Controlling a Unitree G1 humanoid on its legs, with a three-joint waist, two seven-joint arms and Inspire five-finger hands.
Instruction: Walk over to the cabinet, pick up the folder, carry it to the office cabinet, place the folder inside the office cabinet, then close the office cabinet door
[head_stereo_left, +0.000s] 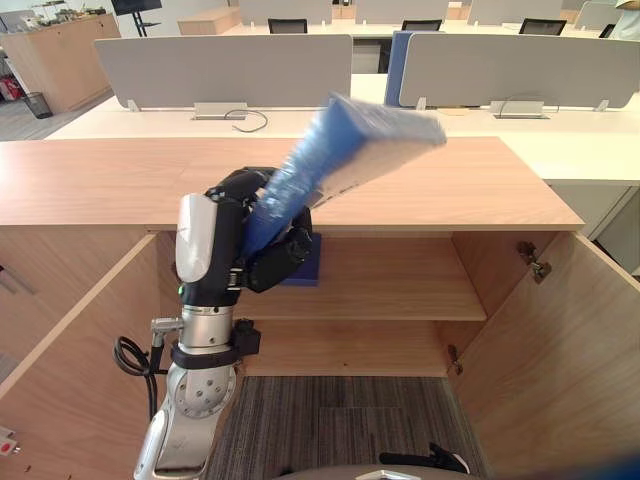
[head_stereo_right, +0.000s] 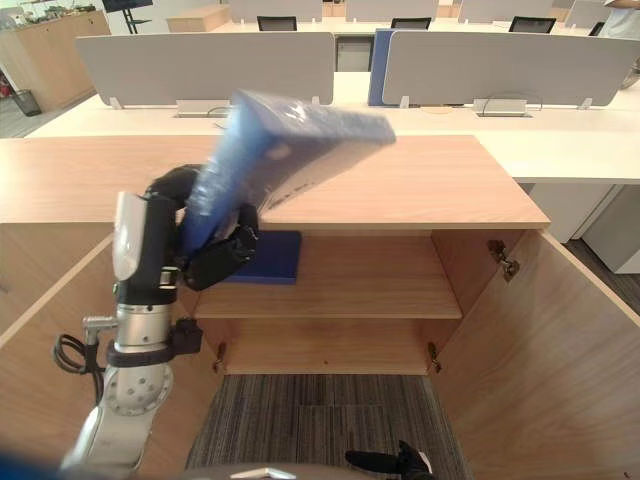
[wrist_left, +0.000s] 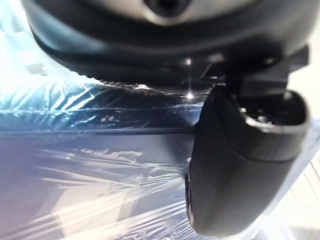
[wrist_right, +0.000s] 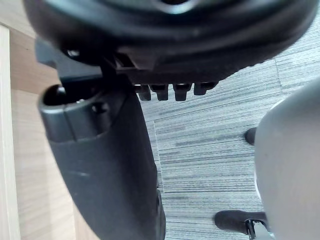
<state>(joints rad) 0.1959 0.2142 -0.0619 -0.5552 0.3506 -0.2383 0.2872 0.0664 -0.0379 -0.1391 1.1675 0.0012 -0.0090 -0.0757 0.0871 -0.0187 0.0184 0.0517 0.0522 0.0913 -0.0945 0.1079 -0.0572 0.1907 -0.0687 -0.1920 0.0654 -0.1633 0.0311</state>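
Currently the folder is up in the air in front of the open office cabinet. It tilts steeply, with its far end above the cabinet top and its lower end in the left hand.

- Left hand: fingers and thumb curl round the folder's lower end, gripping it firmly. The left wrist view shows the thumb pressed on the clear film wrapped over the blue cover.
- Handling, as a judgement: stiff and boxy, probably not heavy. The film looks slick, and a grip at one end leaves a long overhang that could swing or slip. A hold nearer the middle of the spine would be steadier.
- Shelf: a second blue folder lies flat at its left end, just behind the hand.
- Both doors stand wide, including the right door.
- Right hand: low over carpet; cannot tell how its fingers sit.
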